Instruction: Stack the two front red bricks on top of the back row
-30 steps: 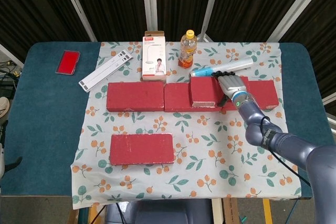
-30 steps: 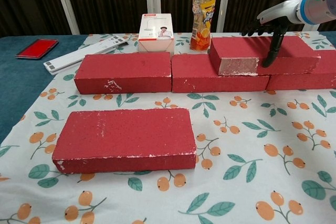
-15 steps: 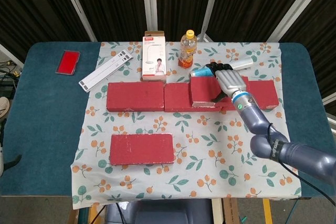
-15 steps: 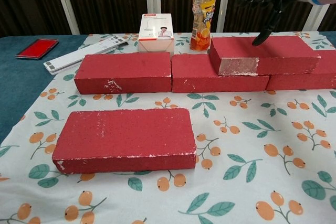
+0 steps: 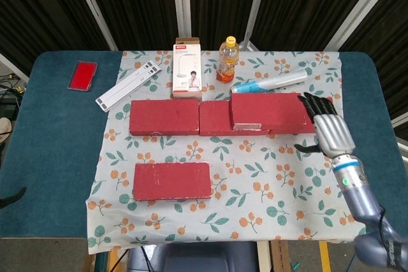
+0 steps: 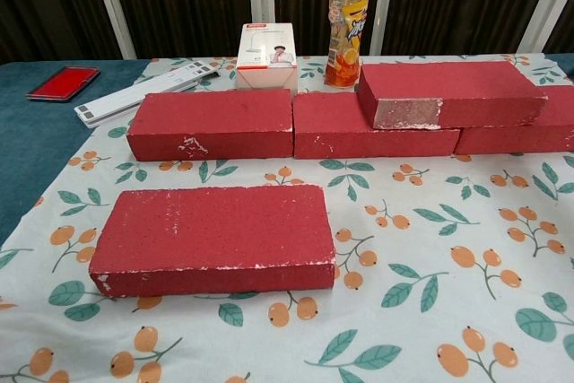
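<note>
One red brick lies alone at the front left of the floral cloth. The back row is a left brick, a middle brick and a right brick mostly hidden in the head view. Another red brick lies stacked on top of the middle and right ones. My right hand hovers open, fingers spread, just right of the stacked brick and holds nothing. Only a dark bit of it shows in the chest view. My left hand is out of both views but for a finger at the left edge of the head view.
Behind the row stand an orange drink bottle and a white box. A blue-and-white tube, a white strip and a red case lie further back. The cloth ends on a teal table.
My right hand has let go of the stacked brick, lifted off it and drawn back to the right and toward me. The brick stays on the back row.
</note>
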